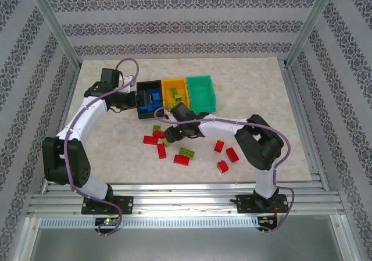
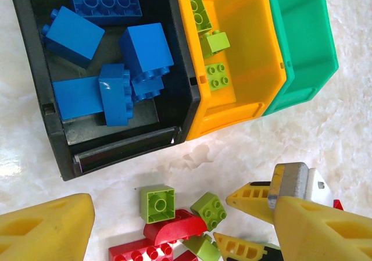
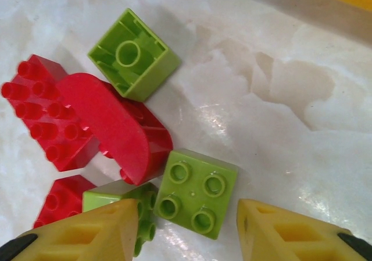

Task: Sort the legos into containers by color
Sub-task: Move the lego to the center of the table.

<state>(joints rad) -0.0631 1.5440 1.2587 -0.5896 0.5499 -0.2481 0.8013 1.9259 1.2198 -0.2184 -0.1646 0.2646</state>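
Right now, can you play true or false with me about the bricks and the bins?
The black bin holds blue bricks. True.
The green bin holds red bricks. False: the green bin looks empty; the red bricks lie on the table.
The orange-yellow bin holds lime green bricks. True.
The right gripper is shut on a brick. False: the right gripper is open, above a loose lime green brick.
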